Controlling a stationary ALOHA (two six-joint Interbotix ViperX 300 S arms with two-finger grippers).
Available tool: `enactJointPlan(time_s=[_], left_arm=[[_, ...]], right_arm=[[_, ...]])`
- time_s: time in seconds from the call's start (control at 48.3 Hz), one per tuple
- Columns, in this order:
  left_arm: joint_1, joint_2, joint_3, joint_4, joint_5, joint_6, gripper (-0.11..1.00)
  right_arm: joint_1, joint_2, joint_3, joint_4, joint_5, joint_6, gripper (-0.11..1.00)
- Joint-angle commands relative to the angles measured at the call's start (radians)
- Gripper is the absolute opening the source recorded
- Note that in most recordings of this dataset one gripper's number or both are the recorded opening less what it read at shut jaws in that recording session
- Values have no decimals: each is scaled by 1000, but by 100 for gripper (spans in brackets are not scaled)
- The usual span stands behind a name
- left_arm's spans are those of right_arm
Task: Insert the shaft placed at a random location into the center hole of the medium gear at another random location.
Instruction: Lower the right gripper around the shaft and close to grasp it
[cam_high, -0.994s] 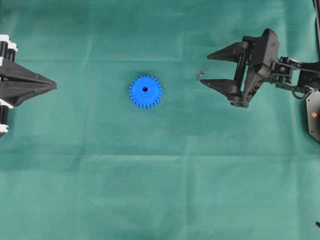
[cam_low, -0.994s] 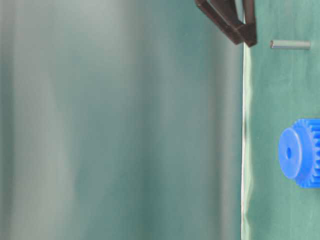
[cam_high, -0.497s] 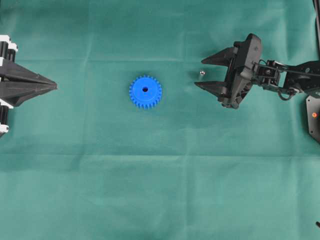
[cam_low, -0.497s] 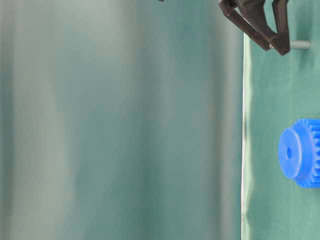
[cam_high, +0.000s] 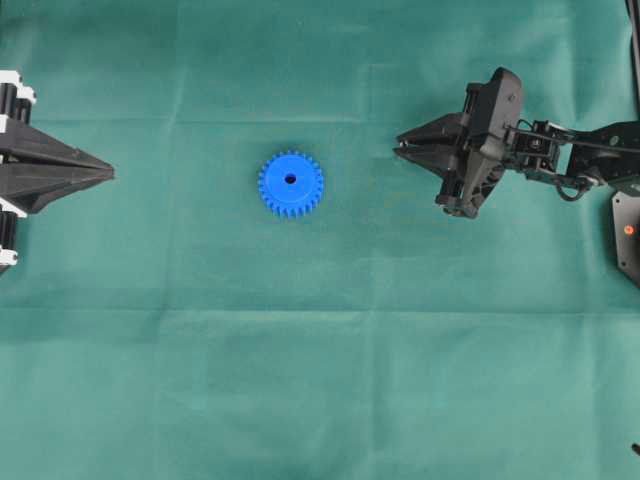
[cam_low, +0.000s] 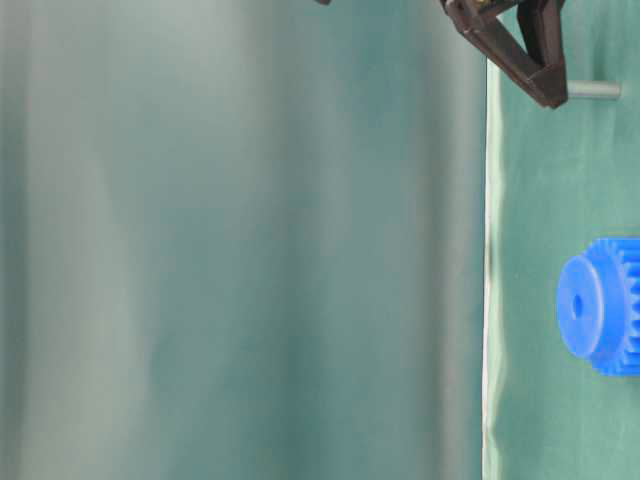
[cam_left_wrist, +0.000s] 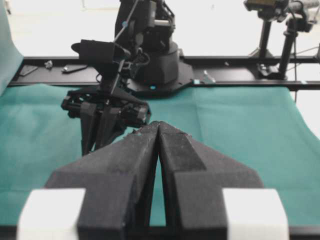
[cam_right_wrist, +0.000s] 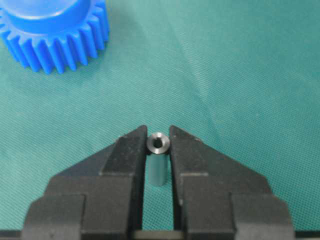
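Now closed: right gripper (cam_right_wrist: 158, 145), wide open half a second ago, pinches the upright pin (cam_right_wrist: 158, 160) between its fingertips. Ready for lifting toward blue gear (cam_high: 290, 183), well apart. Left gripper (cam_left_wrist: 158, 131) shut, empty.

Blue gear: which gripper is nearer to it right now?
Right. The right gripper sits off one side of the blue gear, shut on the shaft; the left gripper waits farther off, opposite.

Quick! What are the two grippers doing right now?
Left gripper: closed, holding nothing.
Right gripper: closed on the shaft, which stands upright on the cloth.
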Motion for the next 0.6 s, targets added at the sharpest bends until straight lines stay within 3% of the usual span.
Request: enactJointPlan(time_s=[0.0, 0.331, 0.58], left_arm=[[0, 5, -23, 3, -2, 0, 0], [2, 5, -25, 3, -2, 0, 0], [2, 5, -25, 3, -3, 0, 0]], right_arm=[[-3, -9, -9, -5, -15, -15, 13], [-3, -37, -11, 0, 3, -8, 13], [-3, -187, -26, 2, 169, -8, 13]])
